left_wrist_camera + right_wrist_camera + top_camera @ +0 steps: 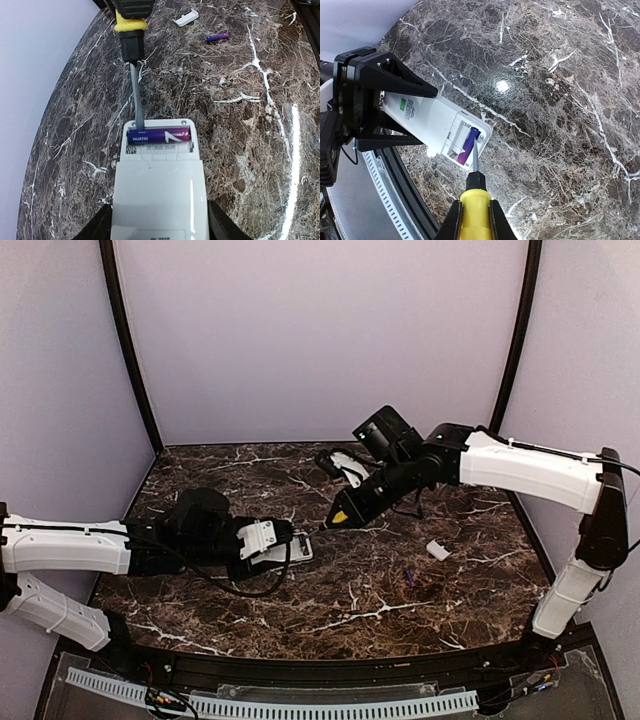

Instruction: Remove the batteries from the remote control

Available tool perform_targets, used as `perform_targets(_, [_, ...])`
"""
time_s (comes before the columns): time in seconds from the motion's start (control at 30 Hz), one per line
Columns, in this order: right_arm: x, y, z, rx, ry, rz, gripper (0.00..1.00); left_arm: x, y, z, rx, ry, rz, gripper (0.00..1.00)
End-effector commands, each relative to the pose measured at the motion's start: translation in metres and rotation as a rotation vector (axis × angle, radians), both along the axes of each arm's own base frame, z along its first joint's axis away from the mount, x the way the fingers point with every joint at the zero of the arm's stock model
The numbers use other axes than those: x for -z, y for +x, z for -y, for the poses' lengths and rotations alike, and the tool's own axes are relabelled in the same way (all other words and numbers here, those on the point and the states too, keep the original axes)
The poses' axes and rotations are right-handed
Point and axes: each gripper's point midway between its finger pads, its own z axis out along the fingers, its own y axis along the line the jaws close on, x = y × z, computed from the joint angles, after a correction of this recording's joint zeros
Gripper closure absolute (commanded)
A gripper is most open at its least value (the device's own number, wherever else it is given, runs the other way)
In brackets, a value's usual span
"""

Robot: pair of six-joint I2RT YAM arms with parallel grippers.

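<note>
The white remote control [157, 200] is held above the marble, back up, its battery bay open, and my left gripper [157, 227] is shut on its sides. One of the purple batteries [159, 135] sits in the bay; the slot beside it is empty. Another battery [217, 37] lies loose on the table [408, 575]. My right gripper [476, 217] is shut on the yellow-handled screwdriver [476, 200]. The screwdriver's blade tip rests at one end of the seated battery [469, 145]. In the top view the right gripper [345, 512] hovers just right of the remote control [290, 548].
The small white cover piece [437, 550] lies right of centre, near the loose battery. The black-and-white object at the back middle is my right arm's wrist camera and its mount. Purple walls enclose the table, and a dark rail [330, 665] runs along its near edge.
</note>
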Motion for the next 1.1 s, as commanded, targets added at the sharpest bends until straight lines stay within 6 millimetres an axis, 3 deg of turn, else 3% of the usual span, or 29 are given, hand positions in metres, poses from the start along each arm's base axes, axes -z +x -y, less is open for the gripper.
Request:
perform_targets(0.0, [-0.021,-0.01,0.008,-0.097,0.016,0.087,1.0,-0.033,-0.01,0.016,0.1,-0.091,0.06,1.0])
perform_targets(0.3, [-0.05,-0.02,0.024,-0.232,0.029,0.267,1.0,-0.02,-0.005,0.01,0.107,-0.007,0.103,1.0])
perform_targets(0.7, [-0.052,-0.028,0.034,-0.408,-0.04,0.538,1.0,-0.015,-0.006,0.012,0.23,0.053,0.284,1.0])
perform_targets(1.07, [-0.048,-0.025,0.017,-0.444,-0.098,0.679,1.0,-0.016,-0.001,0.011,0.23,0.072,0.35,1.0])
